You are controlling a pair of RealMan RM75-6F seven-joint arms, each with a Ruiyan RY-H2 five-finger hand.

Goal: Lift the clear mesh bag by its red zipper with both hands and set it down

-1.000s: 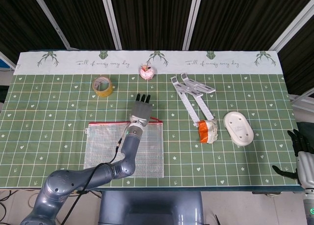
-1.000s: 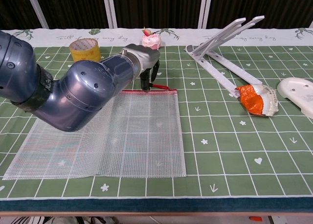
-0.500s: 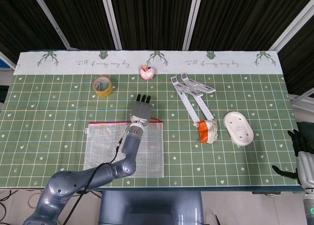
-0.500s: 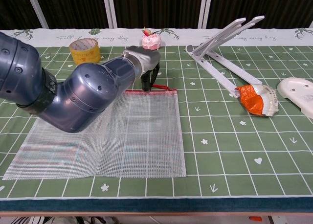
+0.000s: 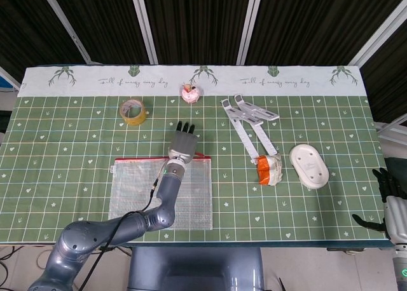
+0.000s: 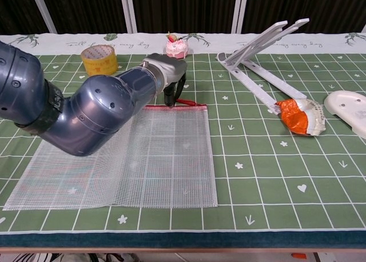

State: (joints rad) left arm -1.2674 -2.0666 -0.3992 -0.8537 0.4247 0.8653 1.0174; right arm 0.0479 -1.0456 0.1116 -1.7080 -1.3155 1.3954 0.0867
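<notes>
The clear mesh bag (image 6: 143,159) with the red zipper (image 6: 186,104) along its far edge lies flat on the green gridded surface (image 6: 269,176), near the front edge and left of centre. My left hand (image 5: 184,143) hangs over the right end of that zipper, fingers pointing down onto it in the chest view; they look drawn together at the red strip, but I cannot tell whether they have truly pinched it or only touch it. My right hand (image 5: 389,199) sits well apart at the surface's right corner, fingers loosely spread and holding nothing.

I judge I'm at the first grasp. To do it well I should get a firm pinch on the zipper tape itself, not the mesh, then bring my right hand across to the zipper's other end so the bag lifts level. Raising one end alone would let the limp mesh fold and drag. The orange-and-white crumpled packet (image 6: 298,115) and white folding stand (image 6: 260,56) lie on my right hand's way, so I'd pass above them
</notes>
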